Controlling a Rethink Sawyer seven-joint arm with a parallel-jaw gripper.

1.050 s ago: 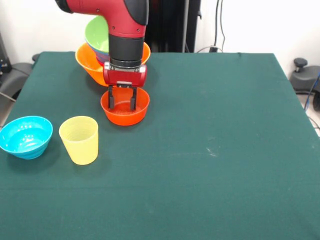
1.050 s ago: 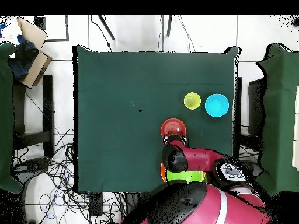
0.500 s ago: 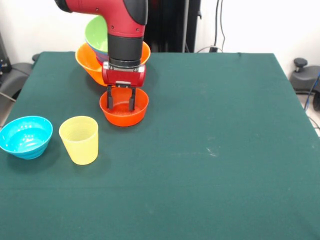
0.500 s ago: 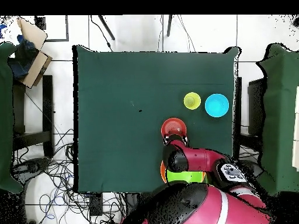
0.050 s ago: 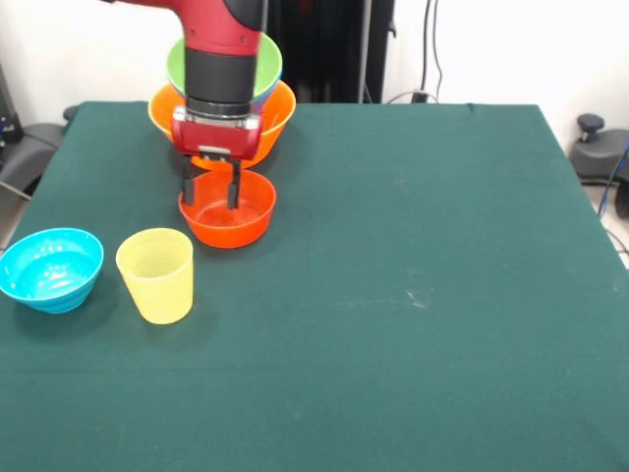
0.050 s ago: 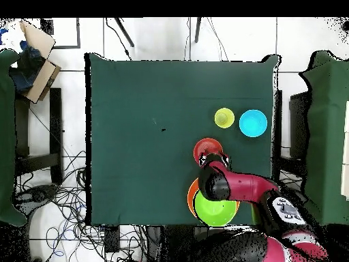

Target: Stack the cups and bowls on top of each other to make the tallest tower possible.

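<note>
Front view, items as we find them: glossy red-orange round plastic bowl on the green table cloth, just in front of the tower, a nested pile with a large light-orange bowl at the bottom and a lime-green bowl on top, a blue rim showing between them. Red and black arm's gripper stands over the red-orange bowl's far rim, both fingers inside the bowl; we judge it open, not yet clamped on that rim. Translucent pale-yellow ridged tumbler and cyan plastic bowl sit close together to the side, untouched.

Overhead view: red-orange bowl just beside the tower; tumbler and cyan bowl side by side.

Step in hand, by our reading: taking up the red-orange bowl. Next move calls for closing the fingers on the bowl's rim, then a lift above the lime-green rim, then centring over the tower before release.
</note>
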